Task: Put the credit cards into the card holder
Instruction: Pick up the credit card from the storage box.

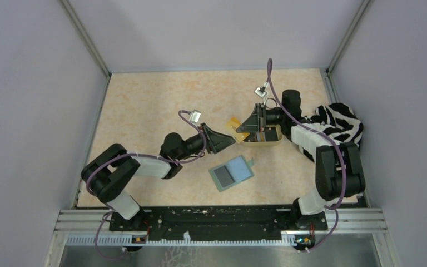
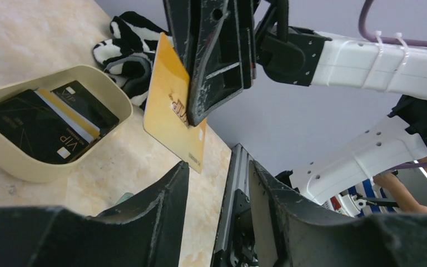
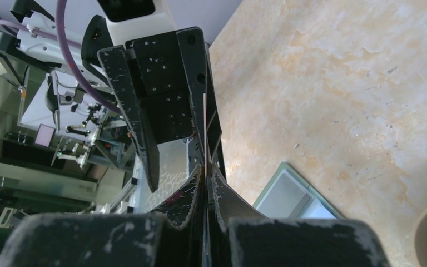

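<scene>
My right gripper [image 1: 241, 130] [image 3: 207, 169] is shut on a yellow-gold credit card [image 2: 172, 117] [image 1: 234, 123] and holds it on edge above the table. My left gripper [image 1: 232, 139] [image 2: 219, 164] sits just below it with its jaws apart and nothing between them; the card's lower corner is close to one fingertip. One of the left fingers [image 3: 139, 111] shows beside the card in the right wrist view. The card holder [image 1: 231, 173] [image 3: 289, 194] lies open and flat in front of both grippers. More black and gold credit cards [image 2: 39, 122] lie in the tan tray [image 2: 11, 161] [image 1: 276, 140].
A black-and-white striped cloth [image 1: 339, 125] [image 2: 128, 50] lies to the right of the tray. The metal rail [image 1: 217, 217] with the arm bases runs along the near edge. Grey walls close in the table on three sides.
</scene>
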